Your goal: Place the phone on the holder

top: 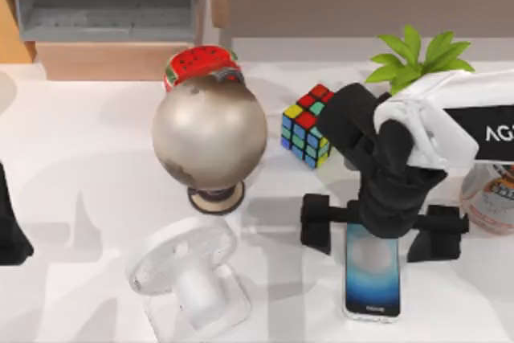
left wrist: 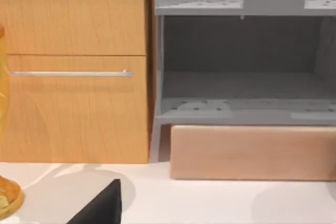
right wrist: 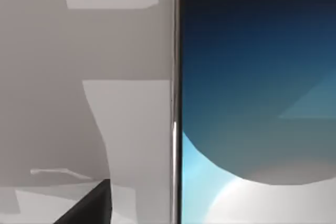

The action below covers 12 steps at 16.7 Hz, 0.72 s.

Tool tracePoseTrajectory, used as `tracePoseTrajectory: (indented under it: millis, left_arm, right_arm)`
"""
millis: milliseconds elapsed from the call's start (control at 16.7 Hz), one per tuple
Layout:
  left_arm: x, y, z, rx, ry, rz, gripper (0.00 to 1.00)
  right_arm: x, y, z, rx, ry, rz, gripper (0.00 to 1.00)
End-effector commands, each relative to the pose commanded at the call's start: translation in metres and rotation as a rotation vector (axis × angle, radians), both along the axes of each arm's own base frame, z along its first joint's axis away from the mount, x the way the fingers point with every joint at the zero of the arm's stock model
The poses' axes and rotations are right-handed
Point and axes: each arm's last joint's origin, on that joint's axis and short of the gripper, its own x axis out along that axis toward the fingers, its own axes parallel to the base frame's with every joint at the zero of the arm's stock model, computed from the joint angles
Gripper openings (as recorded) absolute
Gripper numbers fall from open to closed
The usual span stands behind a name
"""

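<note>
**Right gripper low over the phone**

From the top view you see the right gripper (top: 384,226) over the far end of the phone (top: 372,272), which lies flat on the table (top: 72,198), right of the holder (top: 189,273). I cannot tell its finger state.

In the right wrist view, the phone (right wrist: 257,103) is close.

The left arm is parked at the left edge.

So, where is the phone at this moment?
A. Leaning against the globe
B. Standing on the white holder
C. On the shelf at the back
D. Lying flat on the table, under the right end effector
D: the phone lies screen-up on the table beneath the right end effector, apart from the holder to its left.
</note>
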Motion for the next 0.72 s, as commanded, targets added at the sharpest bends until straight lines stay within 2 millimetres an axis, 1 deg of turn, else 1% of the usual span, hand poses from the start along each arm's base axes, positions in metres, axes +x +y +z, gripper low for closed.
tracePoseTrajectory:
  millis: [720]
  left_arm:
    - [0.0, 0.0, 0.0, 0.0, 0.0, 0.0, 1.0]
  right_arm:
    - [0.0, 0.0, 0.0, 0.0, 0.0, 0.0, 0.1]
